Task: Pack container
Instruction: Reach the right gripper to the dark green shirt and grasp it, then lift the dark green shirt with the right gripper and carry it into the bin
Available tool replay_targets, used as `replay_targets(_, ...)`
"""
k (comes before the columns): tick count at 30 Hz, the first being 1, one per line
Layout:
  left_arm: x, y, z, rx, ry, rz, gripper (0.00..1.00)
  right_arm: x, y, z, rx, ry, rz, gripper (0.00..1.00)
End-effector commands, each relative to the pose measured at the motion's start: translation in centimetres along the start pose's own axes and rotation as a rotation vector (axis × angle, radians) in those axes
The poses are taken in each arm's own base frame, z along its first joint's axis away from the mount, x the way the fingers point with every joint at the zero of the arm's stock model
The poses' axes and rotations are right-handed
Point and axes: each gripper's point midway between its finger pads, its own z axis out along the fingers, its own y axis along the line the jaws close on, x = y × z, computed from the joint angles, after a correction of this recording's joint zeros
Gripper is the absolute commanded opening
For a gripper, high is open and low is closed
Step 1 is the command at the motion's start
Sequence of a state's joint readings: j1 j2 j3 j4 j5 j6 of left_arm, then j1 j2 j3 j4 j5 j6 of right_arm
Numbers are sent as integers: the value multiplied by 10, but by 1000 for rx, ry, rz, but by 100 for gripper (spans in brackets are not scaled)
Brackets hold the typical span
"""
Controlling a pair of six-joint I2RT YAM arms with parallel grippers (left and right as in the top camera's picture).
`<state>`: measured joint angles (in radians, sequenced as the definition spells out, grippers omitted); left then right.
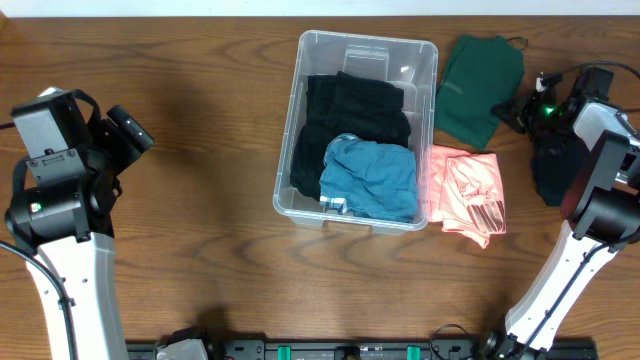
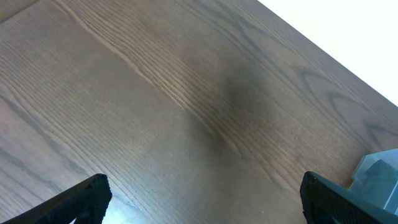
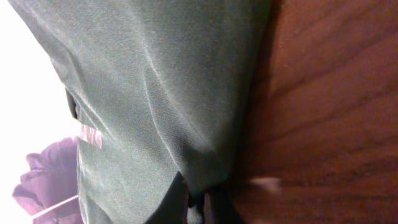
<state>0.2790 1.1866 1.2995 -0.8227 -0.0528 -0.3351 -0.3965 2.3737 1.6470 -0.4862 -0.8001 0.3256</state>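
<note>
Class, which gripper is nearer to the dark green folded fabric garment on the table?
Right. The right gripper sits at the dark green folded garment's edge, pinching its fabric. The left gripper is open over the wooden table, far beyond the clear plastic container.

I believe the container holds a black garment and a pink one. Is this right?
Not quite. The overhead view shows that the container holds a black garment and a blue garment, not a pink one; the pink garment lies on the table beside the container.
</note>
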Motion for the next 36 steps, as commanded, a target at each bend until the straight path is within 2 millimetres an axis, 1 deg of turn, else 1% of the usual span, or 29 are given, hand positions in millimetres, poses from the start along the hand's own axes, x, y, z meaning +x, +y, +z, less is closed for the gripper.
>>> replay_targets(1,-4,2,-2,-9,-14,10,98,23,-27,15,44,57,77,1)
replay_targets(3,-4,2,-2,-9,-14,10,98,16,-12,4,-4,40,59,1)
replay_targets(8,-4,2,-2,-9,-14,10,98,-2,43,-32,-134,-23,-39,1)
replay_targets(11,-4,2,-2,-9,-14,10,98,-11,77,-58,-169,-74,-112,1)
replay_targets(15,-4,2,-2,-9,-14,10,98,-17,130,-102,-212,-159,-231,1)
replay_targets(16,-4,2,-2,-9,-14,10,98,-17,139,-110,-218,-176,-253,1)
replay_targets(17,-4,2,-2,-9,-14,10,98,-17,154,-123,-227,-202,-288,1)
replay_targets(19,-4,2,-2,-9,-14,10,98,-15,175,-142,-239,-237,-336,1)
replay_targets(21,-4,2,-2,-9,-14,10,98,-8,201,-161,-265,-265,-393,1)
replay_targets(24,-4,2,-2,-9,-14,10,98,7,234,-180,-311,-281,-469,1)
replay_targets(27,-4,2,-2,-9,-14,10,98,23,263,-189,-339,-285,-521,1)
replay_targets(30,-4,2,-2,-9,-14,10,98,41,288,-192,-370,-277,-578,1)
replay_targets(32,-4,2,-2,-9,-14,10,98,56,309,-188,-402,-259,-617,1)
replay_targets(33,-4,2,-2,-9,-14,10,98,61,316,-186,-416,-249,-631,1)
replay_targets(36,-4,2,-2,-9,-14,10,98,86,347,-175,-496,-206,-725,1)
